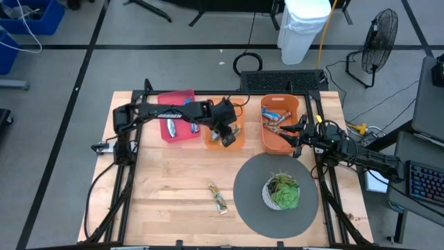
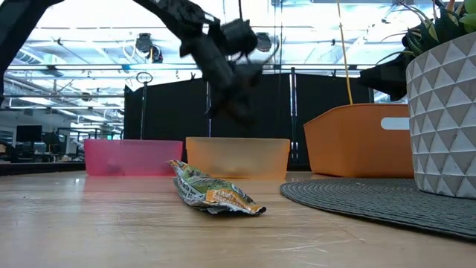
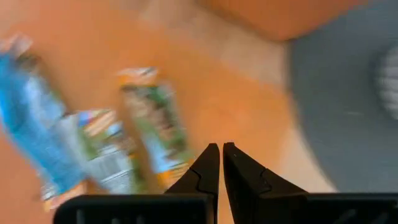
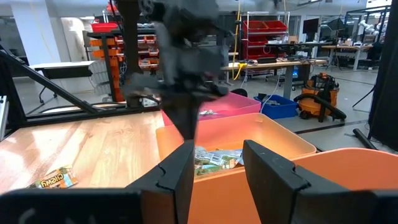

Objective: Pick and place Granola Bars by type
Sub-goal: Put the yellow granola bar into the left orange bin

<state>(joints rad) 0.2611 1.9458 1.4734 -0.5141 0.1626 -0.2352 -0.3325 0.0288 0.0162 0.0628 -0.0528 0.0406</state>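
Where left pincer (image 3: 221,163) hangs nearly closed, empty — 3 granola bars (image 3: 152,118) lie just below.

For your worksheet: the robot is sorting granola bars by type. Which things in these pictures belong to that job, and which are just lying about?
Part of the job:
granola bars: one on the table, more in the bins
pink bin
middle orange bin
large orange bin
left gripper
right gripper

Just lying about:
potted plant
grey round mat
fan
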